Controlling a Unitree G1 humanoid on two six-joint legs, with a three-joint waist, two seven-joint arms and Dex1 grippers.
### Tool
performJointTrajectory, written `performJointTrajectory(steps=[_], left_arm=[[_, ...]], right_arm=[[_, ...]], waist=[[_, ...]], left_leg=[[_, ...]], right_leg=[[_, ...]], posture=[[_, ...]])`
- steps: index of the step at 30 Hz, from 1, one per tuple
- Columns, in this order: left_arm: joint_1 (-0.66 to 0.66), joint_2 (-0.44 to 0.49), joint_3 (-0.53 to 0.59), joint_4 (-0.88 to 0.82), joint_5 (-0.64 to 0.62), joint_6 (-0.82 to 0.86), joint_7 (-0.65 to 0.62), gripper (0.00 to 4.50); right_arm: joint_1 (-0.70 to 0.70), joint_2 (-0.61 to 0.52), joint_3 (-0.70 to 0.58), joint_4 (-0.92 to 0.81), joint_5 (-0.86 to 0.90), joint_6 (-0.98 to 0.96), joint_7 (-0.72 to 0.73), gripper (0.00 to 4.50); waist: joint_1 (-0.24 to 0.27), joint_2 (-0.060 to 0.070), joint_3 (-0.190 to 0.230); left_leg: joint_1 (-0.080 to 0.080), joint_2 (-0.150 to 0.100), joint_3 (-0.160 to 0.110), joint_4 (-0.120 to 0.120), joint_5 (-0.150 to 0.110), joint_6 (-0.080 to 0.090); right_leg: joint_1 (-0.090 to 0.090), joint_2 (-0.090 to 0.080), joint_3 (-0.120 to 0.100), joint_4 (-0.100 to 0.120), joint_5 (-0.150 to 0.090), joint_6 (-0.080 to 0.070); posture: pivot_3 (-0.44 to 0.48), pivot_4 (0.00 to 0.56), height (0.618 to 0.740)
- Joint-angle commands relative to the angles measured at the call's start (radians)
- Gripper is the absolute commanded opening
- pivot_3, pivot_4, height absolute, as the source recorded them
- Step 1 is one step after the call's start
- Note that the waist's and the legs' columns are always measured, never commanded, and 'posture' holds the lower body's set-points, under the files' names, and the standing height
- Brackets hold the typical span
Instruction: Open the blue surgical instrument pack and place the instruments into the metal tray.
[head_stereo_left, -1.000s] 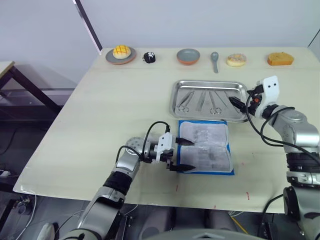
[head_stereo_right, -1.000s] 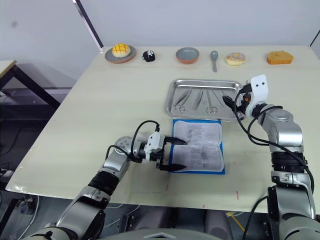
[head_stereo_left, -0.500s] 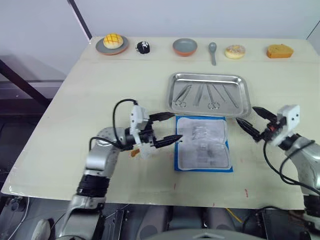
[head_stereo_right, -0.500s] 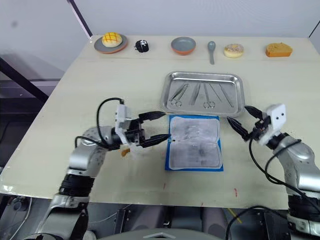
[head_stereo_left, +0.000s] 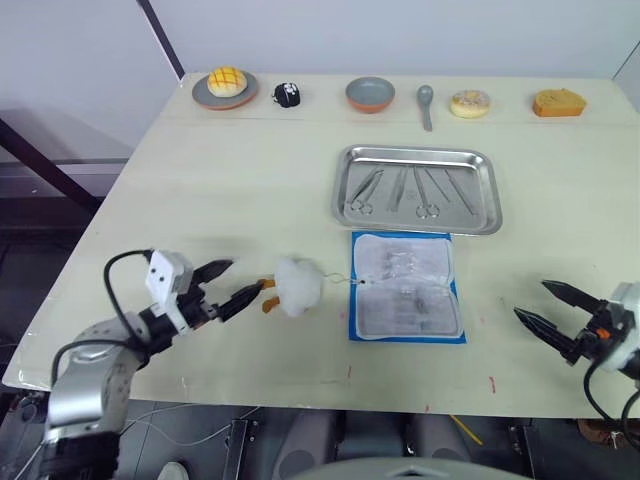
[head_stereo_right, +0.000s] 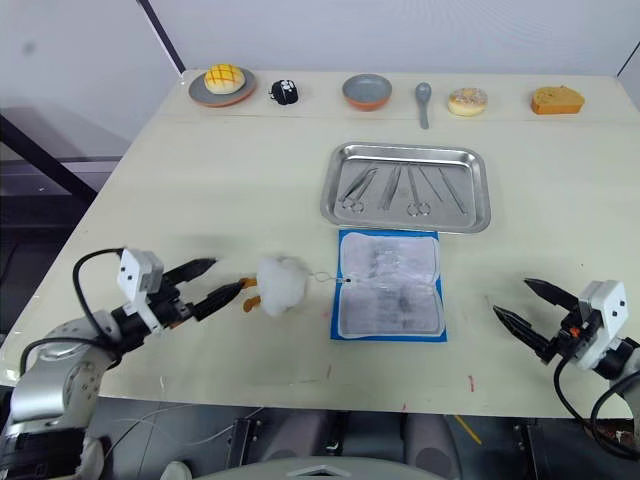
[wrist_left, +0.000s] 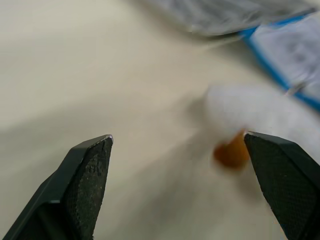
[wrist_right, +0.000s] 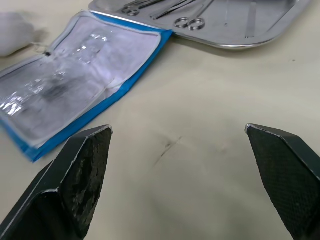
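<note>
Blue surgical instrument pack (head_stereo_left: 407, 287), print illegible

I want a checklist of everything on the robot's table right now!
Surface: pale table, a few small marks near the front edge.
Job's things: blue pack lies open, white side up; instruments in metal tray.
Clutter: white plush toy beside the pack; plate, bowl, spoon, pastries along the far edge.
End effectors: left end effector and right end effector open, holding nothing.
Cables: black cable on left arm.
Surroundings: grey wall, dark frame at left.
</note>
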Motion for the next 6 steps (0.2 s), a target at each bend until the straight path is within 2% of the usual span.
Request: performJointTrajectory(steps=[1,6], left_arm=[[0.066,0.019,0.075,-0.035,-0.002,-0.01,0.025,4.5],[0.118,0.014,0.094,-0.035,-0.003,-0.032,0.024,4.5]], right_arm=[[0.041,-0.007,-0.067,0.021,0.032,-0.053,0.045,4.47],[0.073,-0.007,-0.085,0.069,0.042,-0.082,0.088,4.47]], waist=[[0.004,0.0,0.0],[0.015,0.0,0.0]], left_leg=[[0.0,0.0,0.0,0.0,0.0,0.0],[0.0,0.0,0.0,0.0,0.0,0.001]], right_leg=[[0.0,0.0,0.0,0.0,0.0,0.0],[0.0,0.0,0.0,0.0,0.001,-0.001]], posture=[[0.0,0.15,0.74],[0.0,0.15,0.74]])
